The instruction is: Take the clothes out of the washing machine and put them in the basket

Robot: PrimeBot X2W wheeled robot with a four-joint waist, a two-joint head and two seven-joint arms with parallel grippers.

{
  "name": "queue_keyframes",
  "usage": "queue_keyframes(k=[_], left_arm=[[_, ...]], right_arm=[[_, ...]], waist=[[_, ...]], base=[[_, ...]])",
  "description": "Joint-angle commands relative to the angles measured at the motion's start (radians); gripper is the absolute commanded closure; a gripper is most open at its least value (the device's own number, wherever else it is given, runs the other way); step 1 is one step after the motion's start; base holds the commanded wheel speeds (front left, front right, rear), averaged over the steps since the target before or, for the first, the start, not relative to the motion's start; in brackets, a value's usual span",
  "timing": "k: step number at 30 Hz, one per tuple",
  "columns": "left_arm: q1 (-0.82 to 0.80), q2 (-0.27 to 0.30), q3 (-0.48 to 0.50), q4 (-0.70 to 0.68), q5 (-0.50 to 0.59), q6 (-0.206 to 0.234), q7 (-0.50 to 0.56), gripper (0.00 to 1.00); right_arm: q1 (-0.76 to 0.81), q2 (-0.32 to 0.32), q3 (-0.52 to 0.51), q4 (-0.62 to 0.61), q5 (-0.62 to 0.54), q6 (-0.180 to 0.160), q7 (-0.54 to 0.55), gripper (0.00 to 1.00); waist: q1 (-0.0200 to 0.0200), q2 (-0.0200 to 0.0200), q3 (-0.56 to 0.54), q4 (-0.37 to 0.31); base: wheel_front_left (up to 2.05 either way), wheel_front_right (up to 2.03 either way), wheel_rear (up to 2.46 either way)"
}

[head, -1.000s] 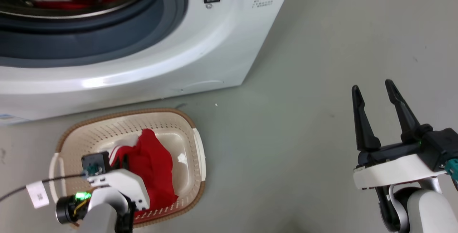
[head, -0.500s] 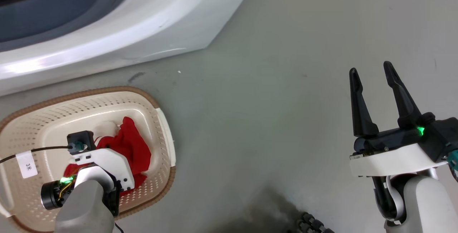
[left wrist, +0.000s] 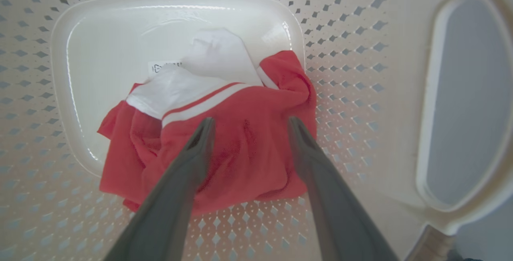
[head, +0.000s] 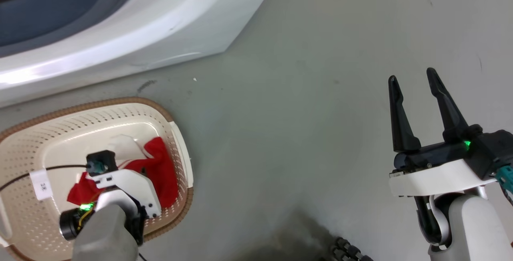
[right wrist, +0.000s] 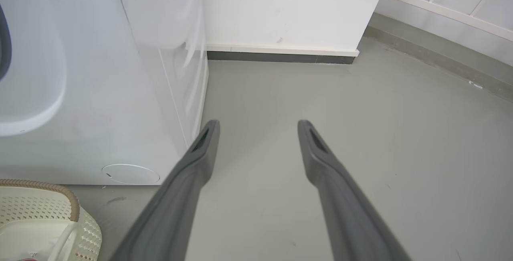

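Observation:
One of the clothes, a red garment [head: 162, 168] with white stripes, lies crumpled on the floor of the cream basket [head: 120, 102]. In the left wrist view my left gripper [left wrist: 250, 121] hangs open just over the garment [left wrist: 248, 152], fingers spread, inside the basket's perforated wall [left wrist: 348, 52]. From the head, my left wrist hides its fingers. My right gripper [head: 412, 75] stands open and empty over bare floor at the right, also seen from its wrist [right wrist: 258, 122]. The washing machine [head: 160, 32] fills the upper left, with its white side [right wrist: 100, 92] near the basket rim [right wrist: 60, 197].
Grey floor [head: 300, 112] spreads between the basket and my right arm. A white wall with a dark skirting [right wrist: 280, 56] runs behind the machine. A black ribbed part [head: 348, 251] pokes in at the bottom edge. A tagged cable [head: 40, 185] trails from my left wrist.
The head camera has tilted down and right, so the drum opening has mostly left the picture. The red garment has sunk flatter into the basket. My right gripper keeps its pose.

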Motion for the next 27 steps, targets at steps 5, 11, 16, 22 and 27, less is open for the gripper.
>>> queue_keyframes(k=[5,11,16,22,27], left_arm=[[0.059,-0.034,0.008,0.012,-0.026,-0.029,-0.061,0.00],[0.123,-0.070,0.004,-0.002,-0.031,-0.046,-0.127,0.00],[0.180,-0.090,0.015,-0.115,-0.020,-0.036,-0.139,0.00],[0.294,-0.109,0.041,-0.344,0.027,-0.015,-0.138,0.00],[0.384,-0.122,0.064,-0.541,0.075,0.007,-0.138,0.00]], right_arm=[[0.000,0.000,0.011,0.024,-0.012,-0.001,0.003,0.00],[0.038,0.000,0.015,0.044,-0.026,-0.001,0.023,0.00],[0.078,0.000,0.001,0.040,-0.042,-0.001,0.045,0.00],[0.123,0.000,-0.014,0.025,-0.059,-0.001,0.070,0.00],[0.150,0.000,-0.019,0.006,-0.068,-0.001,0.089,0.00]], waist=[[-0.0001,0.0000,-0.130,0.054],[-0.0001,0.0000,-0.275,0.124],[-0.0001,0.0000,-0.365,0.187],[-0.0001,0.0000,-0.430,0.246],[-0.0001,0.0000,-0.459,0.280]], base=[[0.00,0.00,0.00],[0.00,0.00,0.00],[0.00,0.00,0.00],[0.00,0.00,0.00],[0.00,0.00,0.00]])
